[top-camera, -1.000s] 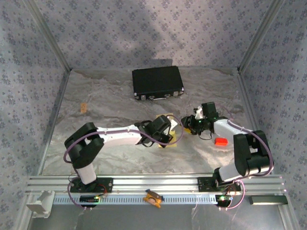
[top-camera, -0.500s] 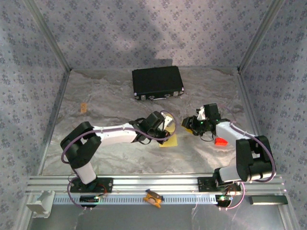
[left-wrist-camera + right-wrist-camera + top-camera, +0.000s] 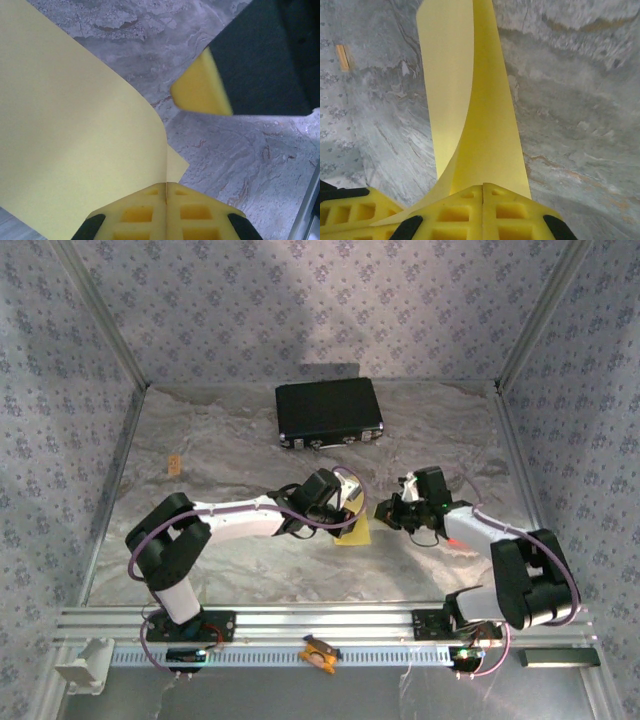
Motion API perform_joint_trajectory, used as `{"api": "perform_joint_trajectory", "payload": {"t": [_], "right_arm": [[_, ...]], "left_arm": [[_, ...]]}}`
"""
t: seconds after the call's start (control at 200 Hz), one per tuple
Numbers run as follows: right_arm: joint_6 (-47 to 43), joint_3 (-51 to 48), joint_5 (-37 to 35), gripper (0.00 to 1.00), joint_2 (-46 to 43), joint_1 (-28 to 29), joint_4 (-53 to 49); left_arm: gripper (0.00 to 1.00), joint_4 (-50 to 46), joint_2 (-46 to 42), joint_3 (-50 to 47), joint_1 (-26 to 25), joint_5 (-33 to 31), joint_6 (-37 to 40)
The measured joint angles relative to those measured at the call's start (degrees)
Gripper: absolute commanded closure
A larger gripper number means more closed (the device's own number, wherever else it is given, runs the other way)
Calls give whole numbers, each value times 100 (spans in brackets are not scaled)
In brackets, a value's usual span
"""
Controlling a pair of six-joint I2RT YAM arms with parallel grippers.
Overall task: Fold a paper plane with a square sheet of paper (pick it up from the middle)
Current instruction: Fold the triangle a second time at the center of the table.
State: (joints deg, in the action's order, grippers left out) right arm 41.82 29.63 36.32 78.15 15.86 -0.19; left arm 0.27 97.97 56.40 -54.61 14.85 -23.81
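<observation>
The square sheet of paper (image 3: 354, 532) is plain yellow and lies mid-table, bent upward between the two grippers. My left gripper (image 3: 346, 506) is shut on one edge of it; in the left wrist view the sheet (image 3: 75, 145) rises into the closed jaws of that gripper (image 3: 166, 186). My right gripper (image 3: 386, 512) is shut on nothing, clear of the sheet. In the right wrist view the sheet (image 3: 475, 115) curves up as a narrow band into my left gripper. No paper plane shape is visible.
A black rectangular case (image 3: 330, 413) lies at the back of the table. A small tan piece (image 3: 174, 463) sits at the left. A red-orange item (image 3: 454, 539) peeks out beside the right arm. Patterned walls enclose the marbled tabletop (image 3: 230, 560).
My right gripper moved left to the sheet and shut beside it. My left gripper kept its hold and shifted slightly back, lifting the sheet.
</observation>
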Motion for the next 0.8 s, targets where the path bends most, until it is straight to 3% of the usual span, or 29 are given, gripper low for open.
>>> {"api": "perform_joint_trajectory", "payload": {"t": [0.29,0.8], "right_arm": [[372,-101,55,98,424,531,544],[444,-83,-13,100,977,632,623]], "left_arm": [[100,0,72,0,24,42,-55],[100,-2,76,0,24,83,-116]]}}
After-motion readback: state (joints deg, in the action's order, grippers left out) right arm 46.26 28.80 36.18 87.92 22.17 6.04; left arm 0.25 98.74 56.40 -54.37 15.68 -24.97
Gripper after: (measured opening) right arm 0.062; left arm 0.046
